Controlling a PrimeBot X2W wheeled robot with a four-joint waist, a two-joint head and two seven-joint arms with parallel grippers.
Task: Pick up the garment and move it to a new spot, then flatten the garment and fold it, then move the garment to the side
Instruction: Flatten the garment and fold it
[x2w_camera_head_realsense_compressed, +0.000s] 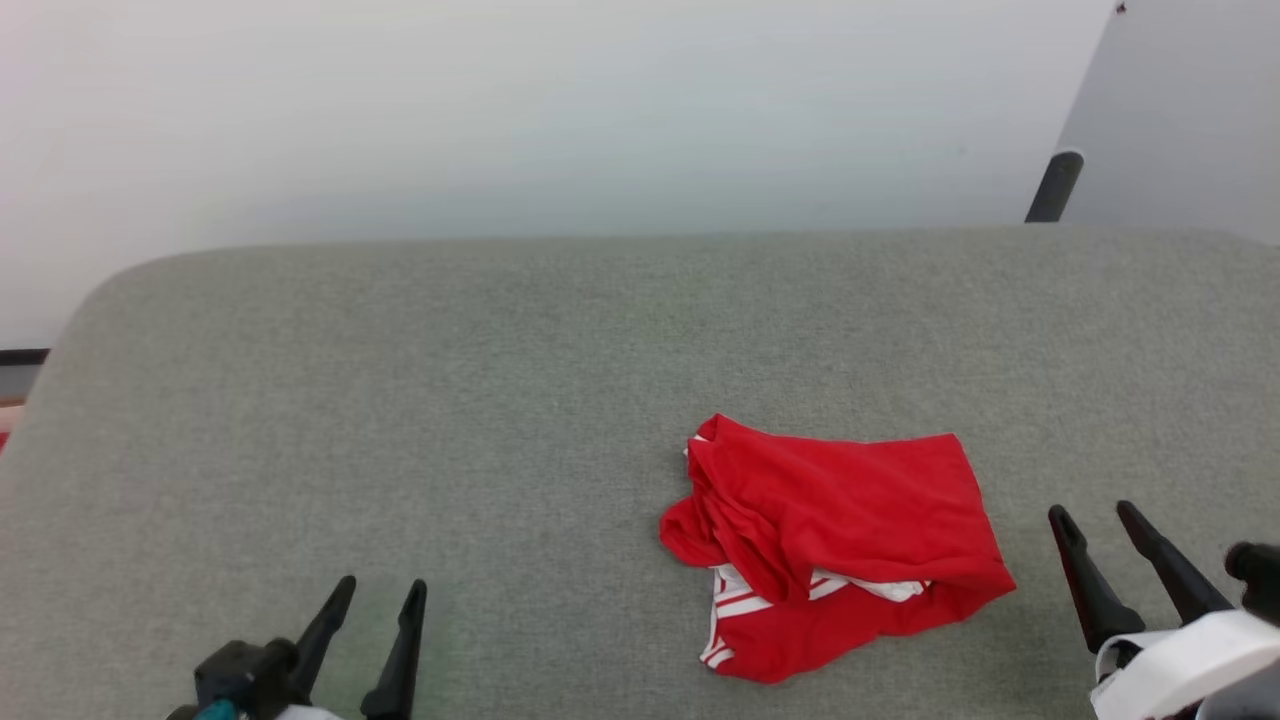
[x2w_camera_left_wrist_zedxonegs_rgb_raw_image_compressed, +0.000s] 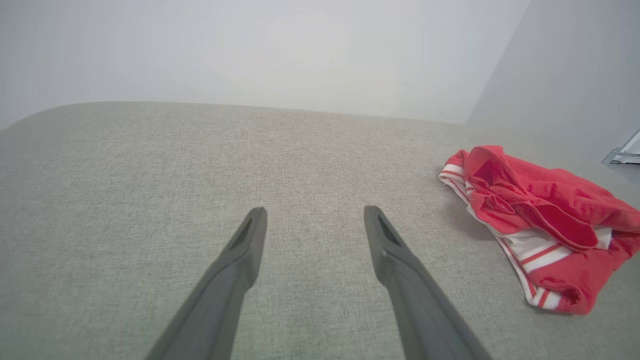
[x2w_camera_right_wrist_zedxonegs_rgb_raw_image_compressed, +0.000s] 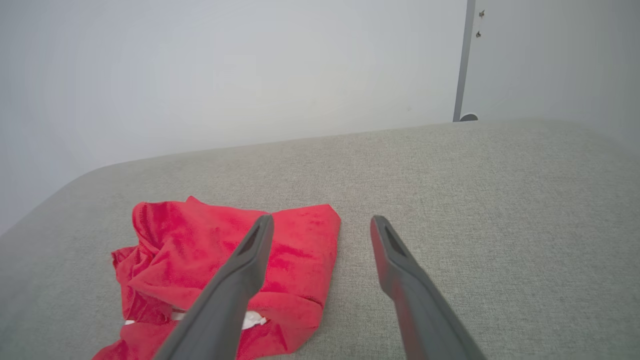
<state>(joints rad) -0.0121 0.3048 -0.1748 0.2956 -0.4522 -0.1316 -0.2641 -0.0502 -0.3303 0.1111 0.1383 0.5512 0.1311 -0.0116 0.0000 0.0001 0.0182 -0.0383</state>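
The garment (x2w_camera_head_realsense_compressed: 835, 540) is a red shirt with white-and-red striped trim, lying crumpled in a heap on the grey fabric surface, right of centre and near the front. My right gripper (x2w_camera_head_realsense_compressed: 1093, 515) stands open just to its right, apart from it. In the right wrist view the garment (x2w_camera_right_wrist_zedxonegs_rgb_raw_image_compressed: 200, 250) lies left of and partly behind the open fingers (x2w_camera_right_wrist_zedxonegs_rgb_raw_image_compressed: 250, 255). My left gripper (x2w_camera_head_realsense_compressed: 380, 587) is open at the lower left, well away from the shirt. From the left wrist the garment (x2w_camera_left_wrist_zedxonegs_rgb_raw_image_compressed: 545, 220) shows at the far right, beyond the open left gripper (x2w_camera_left_wrist_zedxonegs_rgb_raw_image_compressed: 315, 212).
The grey fabric surface (x2w_camera_head_realsense_compressed: 400, 400) has a rounded far-left corner and ends at a pale wall behind. A dark post (x2w_camera_head_realsense_compressed: 1052, 185) stands beyond the far right edge beside a grey panel. Bare fabric stretches left of the shirt.
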